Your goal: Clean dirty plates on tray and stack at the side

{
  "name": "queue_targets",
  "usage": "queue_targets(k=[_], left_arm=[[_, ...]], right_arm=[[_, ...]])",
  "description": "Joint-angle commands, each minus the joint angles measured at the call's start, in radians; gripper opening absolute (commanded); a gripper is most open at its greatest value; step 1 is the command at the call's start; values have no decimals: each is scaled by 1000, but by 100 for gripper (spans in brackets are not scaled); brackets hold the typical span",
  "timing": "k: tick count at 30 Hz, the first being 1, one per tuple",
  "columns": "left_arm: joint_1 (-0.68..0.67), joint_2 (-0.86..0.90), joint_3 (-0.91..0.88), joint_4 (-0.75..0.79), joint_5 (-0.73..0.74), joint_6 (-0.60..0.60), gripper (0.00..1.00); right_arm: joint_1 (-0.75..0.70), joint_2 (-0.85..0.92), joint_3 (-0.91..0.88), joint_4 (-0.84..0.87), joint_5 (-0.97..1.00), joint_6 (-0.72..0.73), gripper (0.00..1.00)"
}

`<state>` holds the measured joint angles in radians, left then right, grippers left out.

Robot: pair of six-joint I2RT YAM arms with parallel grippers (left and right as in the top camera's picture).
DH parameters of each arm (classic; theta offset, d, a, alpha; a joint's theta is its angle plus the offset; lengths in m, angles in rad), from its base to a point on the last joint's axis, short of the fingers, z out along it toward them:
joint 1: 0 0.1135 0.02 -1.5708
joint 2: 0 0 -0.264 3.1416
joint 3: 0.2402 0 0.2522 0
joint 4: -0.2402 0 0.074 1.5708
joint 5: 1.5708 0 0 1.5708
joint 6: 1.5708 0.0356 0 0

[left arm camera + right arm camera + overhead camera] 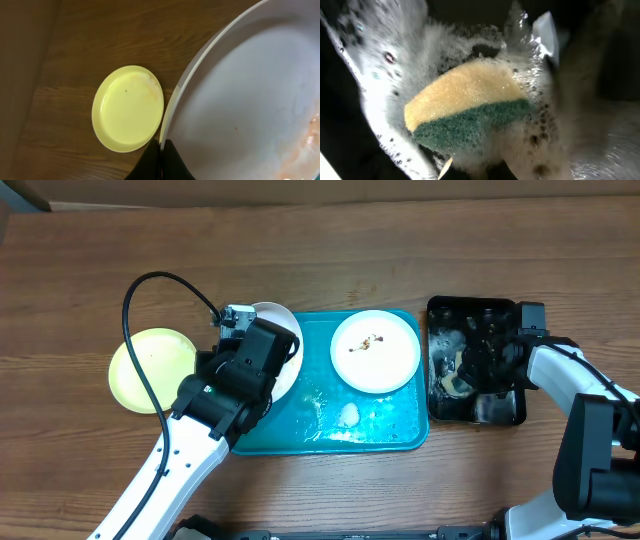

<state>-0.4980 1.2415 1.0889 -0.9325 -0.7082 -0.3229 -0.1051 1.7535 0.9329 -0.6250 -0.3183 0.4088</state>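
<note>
My left gripper (162, 156) is shut on the rim of a white plate (250, 100) and holds it tilted over the left end of the turquoise tray (400, 435); the plate also shows in the overhead view (285, 330). A second white plate (375, 350) with brown smears lies on the tray's right half. The pale yellow-green plate (150, 370) lies on the table left of the tray, and shows in the left wrist view (127, 107). My right gripper (485, 167) is down in the black tray (505, 415), shut on a yellow-and-green sponge (465, 105) among foam that hides its fingertips.
Soapy water and foam (350, 415) sit on the bare front part of the turquoise tray. The black tray holds dark soapy water. A black cable (135, 300) loops over the table behind the left arm.
</note>
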Motion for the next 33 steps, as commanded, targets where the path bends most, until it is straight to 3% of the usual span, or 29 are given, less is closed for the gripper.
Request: queue_targets(k=[1, 3, 5, 7, 10, 11, 14, 17, 19, 21, 23, 27, 30, 33], left_arm=[[-7, -13, 21, -6, -31, -14, 4], [-7, -13, 21, -6, -31, -14, 4], [-7, -13, 21, -9, -31, -14, 4], [-7, -13, 21, -10, -31, -14, 4], [-7, -13, 21, -6, -31, -14, 4], [-7, -13, 21, -5, -31, -14, 4], [-7, -13, 21, -8, -31, -14, 4], [-7, -13, 21, -9, -31, -14, 4], [-7, -13, 21, -9, -31, -14, 4], [-7, -13, 21, -10, -31, -14, 4], [-7, -13, 21, -12, -31, -14, 4], [-7, -13, 21, -12, -31, -15, 4], [-7, -13, 21, -13, -30, -14, 4], [-7, -13, 21, -14, -26, -14, 4]], right_arm=[[10, 25, -6, -21, -27, 27, 4], [10, 25, -5, -64, 68, 35, 4], [-2, 25, -5, -129, 233, 134, 4], [-8, 25, -5, -143, 250, 172, 4], [-3, 25, 0, -103, 126, -51, 4], [-3, 25, 9, -132, 182, -55, 4], [-14, 25, 23, -187, 336, 111, 4], [-10, 25, 25, -134, 140, -53, 4], [-2, 25, 25, -148, 169, -106, 4], [-2, 25, 25, -201, 360, 42, 4], [-9, 25, 25, -218, 393, 165, 4], [-5, 25, 35, -148, 94, -139, 4], [-6, 25, 64, -240, 303, 61, 4], [-6, 16, 105, -262, 300, 49, 4]])
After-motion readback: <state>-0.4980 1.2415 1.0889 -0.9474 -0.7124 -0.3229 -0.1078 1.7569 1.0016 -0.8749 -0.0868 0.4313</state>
